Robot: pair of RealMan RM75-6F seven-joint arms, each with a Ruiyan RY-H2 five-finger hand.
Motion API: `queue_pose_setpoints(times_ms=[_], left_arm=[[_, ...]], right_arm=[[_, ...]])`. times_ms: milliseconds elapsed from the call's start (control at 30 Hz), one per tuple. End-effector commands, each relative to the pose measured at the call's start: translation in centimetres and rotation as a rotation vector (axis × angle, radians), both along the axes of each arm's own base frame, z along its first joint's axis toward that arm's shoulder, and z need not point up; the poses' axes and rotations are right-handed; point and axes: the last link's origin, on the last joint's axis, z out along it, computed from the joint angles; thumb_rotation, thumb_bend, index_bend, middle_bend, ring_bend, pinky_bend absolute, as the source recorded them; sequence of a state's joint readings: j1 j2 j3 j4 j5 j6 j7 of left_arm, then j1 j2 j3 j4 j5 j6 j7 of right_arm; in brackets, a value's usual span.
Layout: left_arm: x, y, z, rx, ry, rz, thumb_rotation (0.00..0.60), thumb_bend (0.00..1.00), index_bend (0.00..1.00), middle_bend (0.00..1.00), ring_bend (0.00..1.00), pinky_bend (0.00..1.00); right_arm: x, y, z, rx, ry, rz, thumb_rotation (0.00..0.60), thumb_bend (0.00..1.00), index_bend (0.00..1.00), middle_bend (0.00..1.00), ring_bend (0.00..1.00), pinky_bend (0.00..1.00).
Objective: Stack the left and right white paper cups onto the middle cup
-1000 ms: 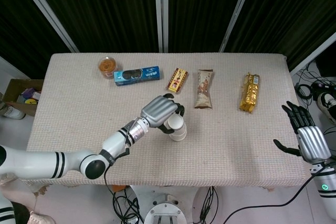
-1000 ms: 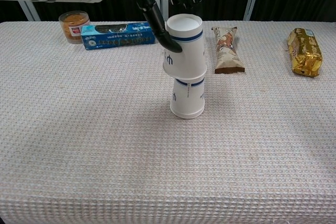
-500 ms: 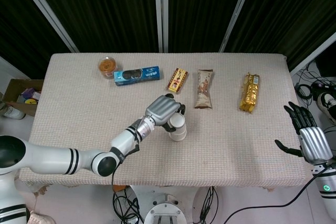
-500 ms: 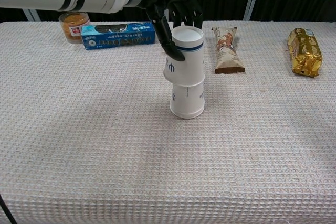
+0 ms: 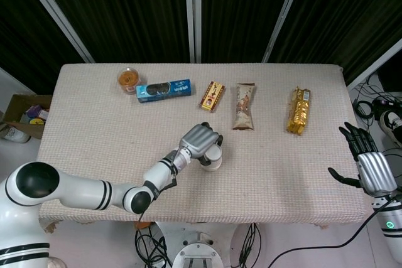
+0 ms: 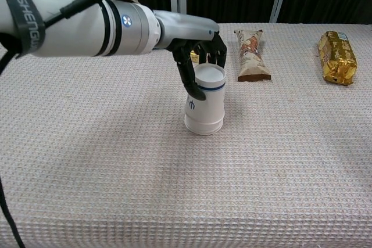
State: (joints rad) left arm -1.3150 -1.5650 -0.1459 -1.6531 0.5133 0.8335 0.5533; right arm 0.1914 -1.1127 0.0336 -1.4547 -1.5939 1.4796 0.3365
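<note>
Left hand (image 6: 200, 62) grips the top cup (image 6: 204, 100), nested on the stack mid-bench (image 6: 116, 161). Right hand (image 5: 370, 166) hangs empty, fingers spread, off the bench's right edge.

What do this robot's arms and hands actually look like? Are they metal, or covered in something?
The arms are smooth, glossy white tubes with black rings at the joints; the left arm has grey lettering along a dark band and a small blue dot. The left hand and right hand each have a silver-grey shell over the back, with black, jointed fingers. A black cable trails near the right wrist.
</note>
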Motion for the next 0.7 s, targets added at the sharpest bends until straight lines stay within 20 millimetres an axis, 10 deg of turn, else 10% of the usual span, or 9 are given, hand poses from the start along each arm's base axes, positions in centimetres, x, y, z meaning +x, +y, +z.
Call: queue_pose_setpoints(times_ms=[33, 367, 700], left_arm=[[-0.9, -0.1, -1.3, 0.022, 0.050, -0.010, 0.600, 0.20, 0.32, 0.29, 0.22, 0.15], [-2.9, -0.9, 4.8, 0.166, -0.109, 0.010, 0.600, 0.07, 0.20, 0.12, 0.10, 0.12], [-18.7, 0.0, 16.9, 0.673, -0.051, 0.167, 0.600, 0.07, 0.24, 0.18, 0.10, 0.12]], right_arm=[[0.0, 0.0, 0.0, 0.001, -0.003, -0.001, 0.600, 0.15, 0.00, 0.00, 0.00, 0.00], [-0.5, 0.0, 0.3, 0.002, -0.017, -0.021, 0.600, 0.16, 0.00, 0.00, 0.00, 0.00], [-1.9, -0.9, 1.0, 0.025, -0.027, -0.061, 0.600, 0.22, 0.00, 0.14, 0.00, 0.04]])
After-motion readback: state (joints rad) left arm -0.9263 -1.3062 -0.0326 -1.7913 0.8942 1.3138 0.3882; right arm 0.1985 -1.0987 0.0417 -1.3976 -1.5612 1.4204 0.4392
